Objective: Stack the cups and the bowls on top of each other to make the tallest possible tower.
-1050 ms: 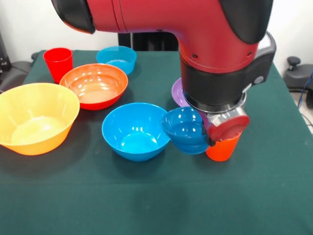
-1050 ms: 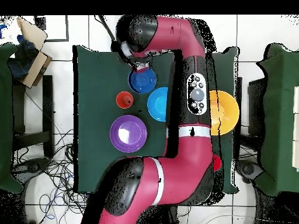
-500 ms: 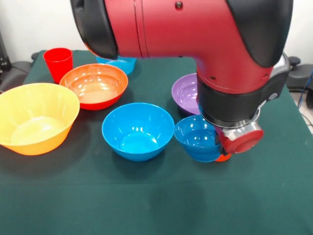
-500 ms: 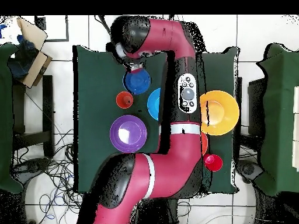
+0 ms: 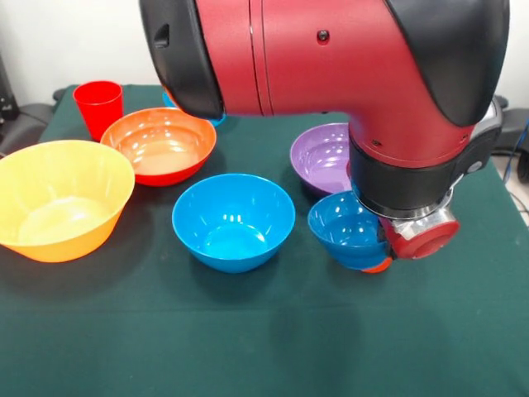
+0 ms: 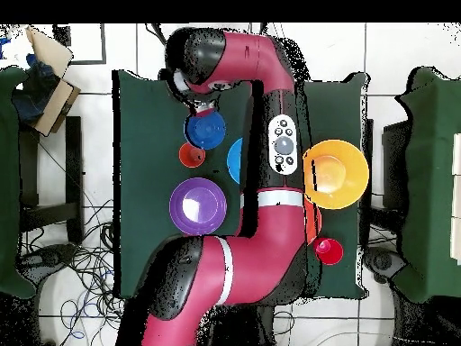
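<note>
Going left to right from the medium blue bowl [image 5: 233, 220] as landmark: furthest left, large yellow-orange bowl [image 5: 59, 198] on the green worktop [image 5: 248, 347]; beyond it, red cup [image 5: 98, 107]; between cup and landmark, large orange-red bowl [image 5: 161, 144], all upright and empty, apart from one another. Just right of the landmark, small blue bowl [image 5: 350, 231], tilted with its mouth toward the landmark, carried under the arm's wrist. Beneath its right lower edge, a sliver of the orange cup [image 5: 378, 265], mostly hidden. Behind the small blue bowl, wide purple bowl [image 5: 324, 155], partly covered by the arm. End effector [image 6: 203, 106] closed, pinching the bowl's rim, with the bowl held tilted off the worktop. Key relation: orange cup behind and slightly right of the carried bowl, so probably a lowering onto the cup, needing the bowl levelled and centred over it; off-centre, a tipped cup likely. No tower standing yet.
</note>
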You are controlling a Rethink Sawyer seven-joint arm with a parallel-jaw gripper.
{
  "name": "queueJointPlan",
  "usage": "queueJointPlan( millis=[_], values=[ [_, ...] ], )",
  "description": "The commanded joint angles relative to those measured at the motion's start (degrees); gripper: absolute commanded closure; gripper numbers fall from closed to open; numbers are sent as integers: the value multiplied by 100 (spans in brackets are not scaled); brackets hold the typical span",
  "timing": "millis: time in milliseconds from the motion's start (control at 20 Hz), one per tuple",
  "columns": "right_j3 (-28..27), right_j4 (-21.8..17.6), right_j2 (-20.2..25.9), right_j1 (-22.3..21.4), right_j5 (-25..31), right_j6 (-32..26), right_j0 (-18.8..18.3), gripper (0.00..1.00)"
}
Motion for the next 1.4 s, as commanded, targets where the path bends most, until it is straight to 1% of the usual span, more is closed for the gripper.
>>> queueJointPlan(
  millis=[50, 350, 700, 950, 1200, 1400],
  values=[
    [396, 117, -177, -221, 85, 627, 195, 100],
    [487, 351, -216, -187, 23, 610, 190, 100],
    [726, 589, -415, -202, -67, 679, 325, 100],
    [783, 599, -642, -180, -50, 630, 408, 100],
    [857, 725, -786, -183, 32, 587, 468, 100],
    [1034, 827, -878, -188, -142, 525, 499, 100]
  ],
)
